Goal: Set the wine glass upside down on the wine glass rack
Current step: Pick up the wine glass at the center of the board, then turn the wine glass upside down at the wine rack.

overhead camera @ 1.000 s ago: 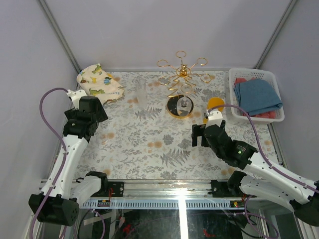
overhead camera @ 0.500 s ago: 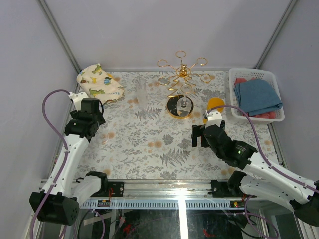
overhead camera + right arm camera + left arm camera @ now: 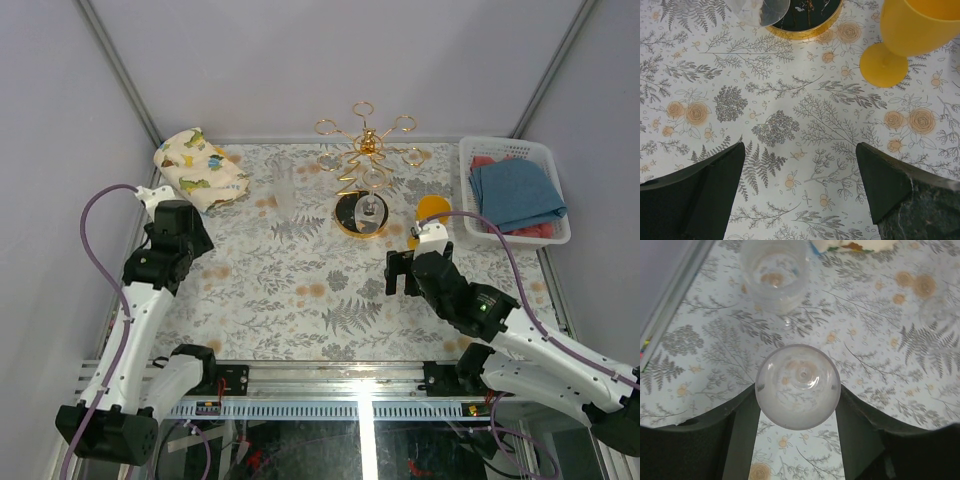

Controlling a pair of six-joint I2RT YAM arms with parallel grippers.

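Note:
In the left wrist view I look straight down into a clear wine glass (image 3: 798, 385). My left gripper (image 3: 797, 392) is shut on its bowl, one dark finger (image 3: 742, 435) touching each side. From above, the left gripper (image 3: 180, 240) hides that glass near the table's left edge. The gold wine glass rack (image 3: 366, 148) stands at the back centre on its round black base (image 3: 350, 222), with a clear glass (image 3: 372, 182) hanging from it. My right gripper (image 3: 402, 272) is open and empty over the tablecloth, right of centre and nearer than the rack.
A second clear glass (image 3: 774, 272) stands just beyond the held one, and another (image 3: 283, 190) left of the rack. A yellow goblet (image 3: 432, 210) stands beside the rack base. A patterned cloth (image 3: 198, 165) lies back left. A white basket (image 3: 470, 190) with blue cloths sits back right.
My left gripper has moved slightly sideways over the table and its jaws have closed in on the wine glass bowl. The right arm has not moved.

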